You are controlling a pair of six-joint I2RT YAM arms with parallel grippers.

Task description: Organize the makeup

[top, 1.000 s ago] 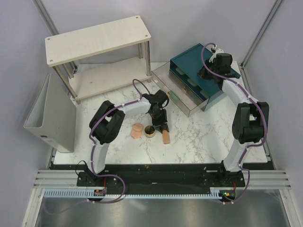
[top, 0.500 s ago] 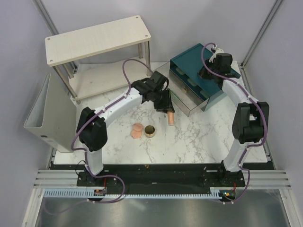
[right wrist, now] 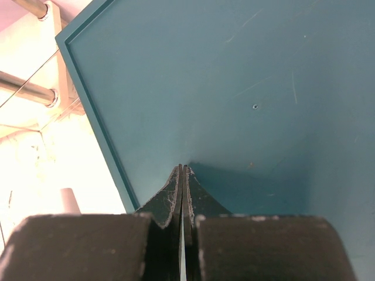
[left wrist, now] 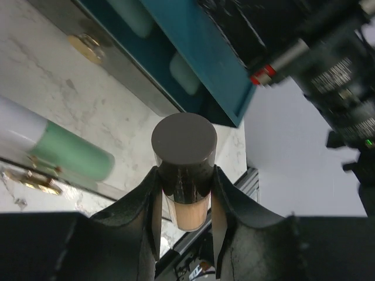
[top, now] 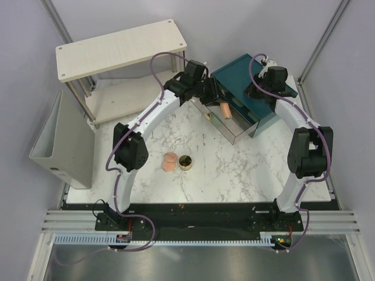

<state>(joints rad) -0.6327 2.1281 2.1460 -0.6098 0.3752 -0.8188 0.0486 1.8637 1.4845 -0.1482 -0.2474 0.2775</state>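
My left gripper (top: 218, 105) is shut on the peach tube with a dark cap (top: 225, 110) and holds it over the clear drawer (top: 234, 138) pulled out of the teal box (top: 240, 70). In the left wrist view the tube (left wrist: 183, 140) sits cap-forward between my fingers (left wrist: 140, 202), above a mint-green piece (left wrist: 70, 158) lying in the drawer. The peach-pink sponge (top: 169, 161) and the gold-rimmed pot (top: 186, 162) lie side by side on the marble. My right gripper (top: 258, 88) is shut and rests on the teal box top (right wrist: 246, 88); its jaws (right wrist: 182, 172) are pressed together and empty.
A white two-level shelf (top: 120, 50) stands at the back left. A grey bin (top: 55, 143) stands at the left edge of the table. The left arm stretches from its base across the marble (top: 234, 170) to the drawer.
My left gripper lifted the peach tube from beside the pot and carried it back and right, to over the open drawer. The right arm has not moved.
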